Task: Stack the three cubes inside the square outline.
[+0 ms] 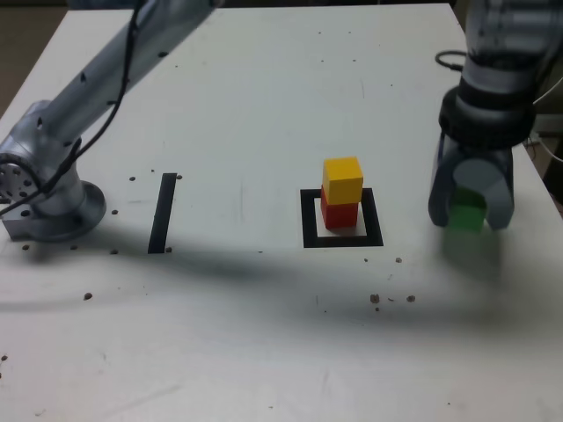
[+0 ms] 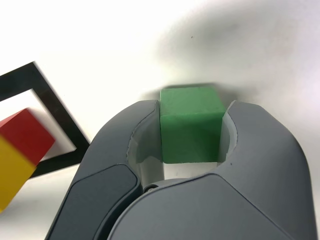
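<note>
Smooth matte green cube (image 2: 192,125), square-edged, its top face darker. Curved grey plastic claw (image 2: 193,120) is clamped on it.

Your exterior view looks steeply down across the white tabletop (image 1: 264,352) from farther back; your wrist view looks down close-up. Both share the green cube (image 1: 466,211) and, centre-right and left of frame respectively, the black square outline (image 1: 310,220).

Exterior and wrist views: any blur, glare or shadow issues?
Exterior view: the arm and jaws look soft, while the square outline is crisp; broad, diffuse shadows cross the table. Wrist view: the white surface is close to washed out, with a soft shadow beyond the green cube; the red and yellow cubes are cut off by the frame edge.
</note>
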Motion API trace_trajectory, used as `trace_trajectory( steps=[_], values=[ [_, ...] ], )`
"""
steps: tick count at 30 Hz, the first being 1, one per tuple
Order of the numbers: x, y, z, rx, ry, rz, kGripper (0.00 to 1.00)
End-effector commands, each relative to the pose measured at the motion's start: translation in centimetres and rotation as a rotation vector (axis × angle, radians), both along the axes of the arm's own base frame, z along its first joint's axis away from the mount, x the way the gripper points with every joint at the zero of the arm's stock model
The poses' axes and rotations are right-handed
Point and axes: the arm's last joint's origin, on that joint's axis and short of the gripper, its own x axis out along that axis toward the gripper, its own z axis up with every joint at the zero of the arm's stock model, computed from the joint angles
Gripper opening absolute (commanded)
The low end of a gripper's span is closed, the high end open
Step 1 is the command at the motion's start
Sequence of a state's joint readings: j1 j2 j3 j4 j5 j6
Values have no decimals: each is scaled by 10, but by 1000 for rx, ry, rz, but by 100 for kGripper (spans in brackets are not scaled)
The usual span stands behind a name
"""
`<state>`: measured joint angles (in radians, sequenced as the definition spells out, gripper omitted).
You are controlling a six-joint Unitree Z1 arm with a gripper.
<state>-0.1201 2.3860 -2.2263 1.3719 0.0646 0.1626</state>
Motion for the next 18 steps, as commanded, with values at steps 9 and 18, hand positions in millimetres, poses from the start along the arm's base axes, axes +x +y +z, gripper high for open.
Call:
trace_trajectory(
  steps=[9, 18],
  values=[
    [-50, 14, 76, 17, -55, 16, 21],
    [-97, 34, 100, 11, -29, 123, 21]
  ],
)
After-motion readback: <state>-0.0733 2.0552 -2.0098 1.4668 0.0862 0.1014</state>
